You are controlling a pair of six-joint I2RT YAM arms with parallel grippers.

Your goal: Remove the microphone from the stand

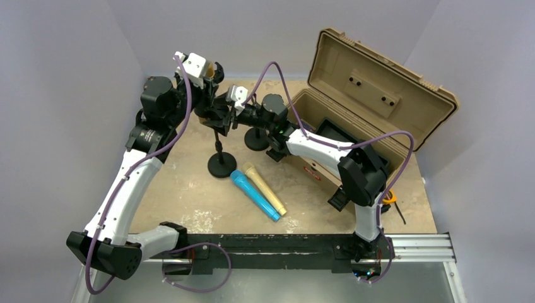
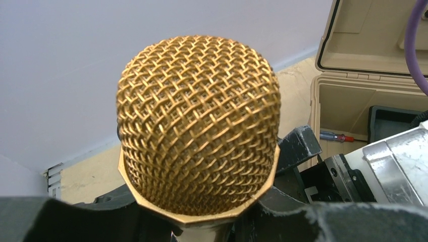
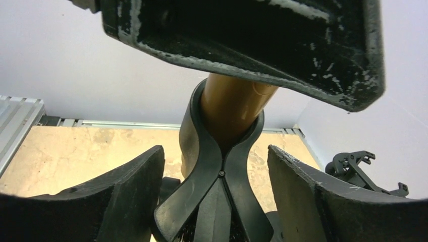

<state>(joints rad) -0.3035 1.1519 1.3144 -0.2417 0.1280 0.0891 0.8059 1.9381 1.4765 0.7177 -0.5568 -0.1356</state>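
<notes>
A gold microphone with a mesh head (image 2: 199, 126) sits in the black clip (image 3: 222, 171) of a stand with a round base (image 1: 221, 165). Its gold body (image 3: 232, 106) rests in the clip's fork. My left gripper (image 2: 202, 229) is shut on the microphone's body just under the head; one of its fingers (image 3: 242, 35) shows above the clip in the right wrist view. My right gripper (image 3: 216, 156) is open and straddles the clip, with a finger on each side and gaps showing. In the top view both grippers meet at the stand's top: the left gripper (image 1: 211, 79) and the right gripper (image 1: 226, 117).
A blue microphone (image 1: 253, 194) and a tan one (image 1: 266, 189) lie on the table in front of the stand. A second stand (image 1: 257, 139) is just to the right, its empty clip (image 3: 361, 169) visible. An open tan toolbox (image 1: 372, 95) stands at the back right.
</notes>
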